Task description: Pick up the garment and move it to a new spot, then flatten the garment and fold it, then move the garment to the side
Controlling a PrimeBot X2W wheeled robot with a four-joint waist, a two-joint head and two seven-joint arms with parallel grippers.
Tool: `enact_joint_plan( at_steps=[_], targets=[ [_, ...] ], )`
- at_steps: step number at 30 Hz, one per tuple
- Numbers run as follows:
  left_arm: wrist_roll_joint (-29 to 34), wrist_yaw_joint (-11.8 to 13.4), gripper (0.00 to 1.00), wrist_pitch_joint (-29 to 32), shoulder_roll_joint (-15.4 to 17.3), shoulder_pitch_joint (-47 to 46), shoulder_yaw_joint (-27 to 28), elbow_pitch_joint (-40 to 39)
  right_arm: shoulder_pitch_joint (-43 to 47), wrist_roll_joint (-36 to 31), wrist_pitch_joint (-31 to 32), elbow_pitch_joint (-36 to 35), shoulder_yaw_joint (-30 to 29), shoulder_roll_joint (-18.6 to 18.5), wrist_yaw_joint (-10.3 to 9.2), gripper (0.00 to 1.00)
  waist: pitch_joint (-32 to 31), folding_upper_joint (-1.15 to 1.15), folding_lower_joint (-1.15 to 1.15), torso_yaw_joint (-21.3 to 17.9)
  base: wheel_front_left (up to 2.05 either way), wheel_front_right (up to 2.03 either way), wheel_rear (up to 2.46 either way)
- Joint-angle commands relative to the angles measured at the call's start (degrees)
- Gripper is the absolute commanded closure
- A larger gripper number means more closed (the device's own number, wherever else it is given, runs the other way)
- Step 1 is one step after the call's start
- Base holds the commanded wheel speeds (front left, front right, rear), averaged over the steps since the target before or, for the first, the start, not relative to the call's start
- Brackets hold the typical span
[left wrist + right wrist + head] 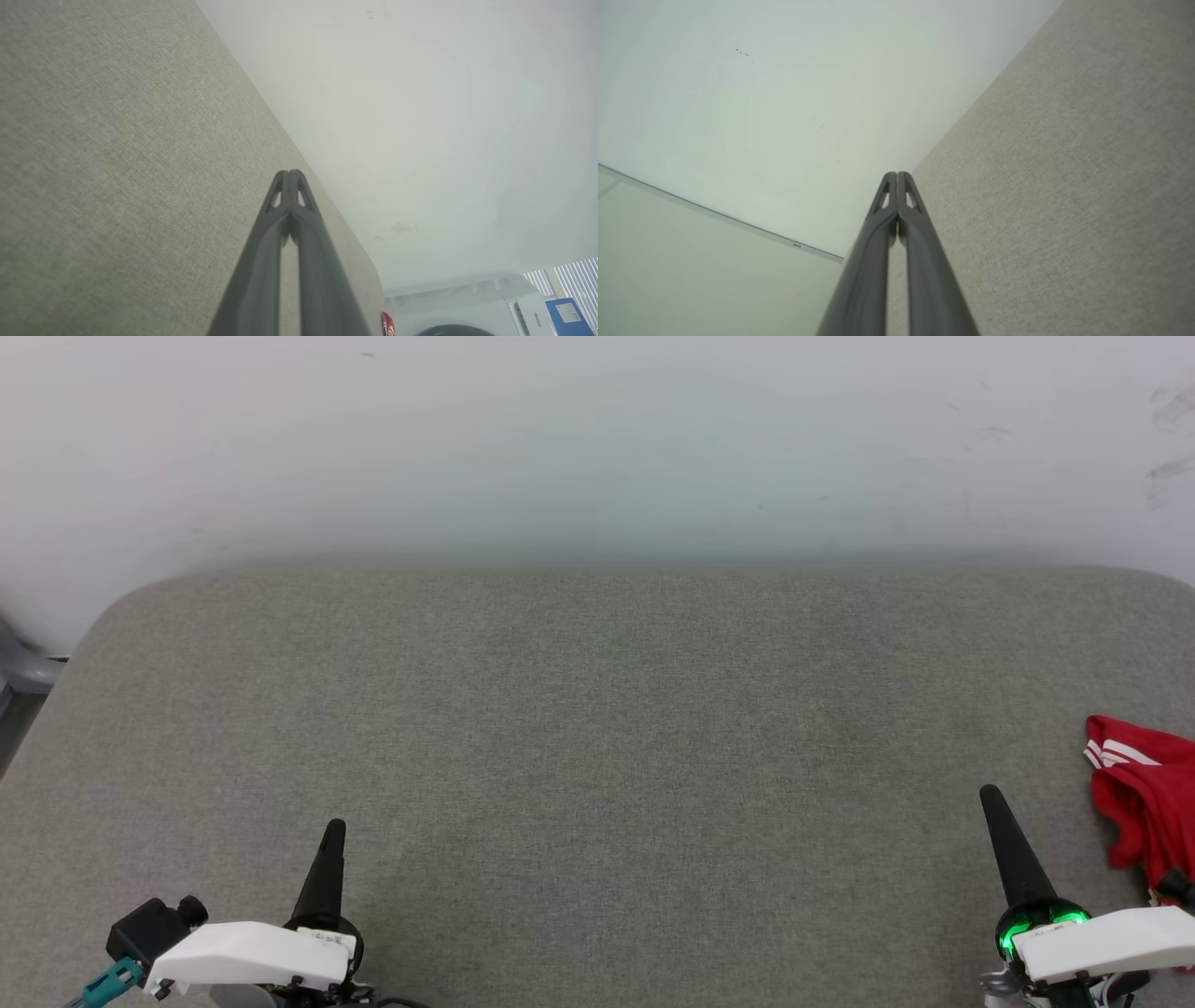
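Observation:
The garment (1148,793), red with white striped trim, lies bunched at the right edge of the grey padded table (597,728), partly cut off by the frame. A sliver of the garment (387,324) also peeks in at the bottom of the left wrist view. My right gripper (990,795) hovers just left of the garment, shut and empty; its tips (896,174) press together. My left gripper (335,828) rests at the lower left, far from the garment, shut with nothing held, tips (289,172) touching.
A pale wall (597,439) rises behind the table's far edge. The table's rounded corners sit at the back left and right. A white washing machine (472,308) and a blue box (572,315) stand beyond the table's right end.

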Motion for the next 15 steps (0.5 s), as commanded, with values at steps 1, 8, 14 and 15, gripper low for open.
enact_joint_plan(
  at_steps=[1,8,14,15],
  targets=[
    [-1.7,-0.3,1.0,0.5,-0.1,-1.6,0.5,-0.3,-1.4,1.9,0.2,0.2,-0.1,-0.5,-0.01,1.0,0.0,0.0,0.0,0.0,0.0,0.0,0.0],
    [-5.7,-0.4,1.0,1.5,-0.3,-2.0,0.9,-0.1,-2.4,6.1,0.4,1.5,-0.1,-0.5,-0.01,1.0,0.0,0.0,0.0,-0.2,0.0,0.0,0.0],
    [-8.9,-0.5,1.0,2.4,-0.4,-2.5,1.3,0.1,-3.2,9.4,0.7,2.6,-0.2,-0.4,-0.01,1.0,0.1,0.0,0.0,-0.3,0.0,0.0,0.0],
    [-9.4,-0.5,1.0,2.5,-0.4,-2.5,1.4,0.1,-3.3,9.9,0.7,2.7,-0.2,-0.4,-0.01,1.0,0.1,0.0,0.0,-0.3,0.0,0.0,0.0]
  ],
)
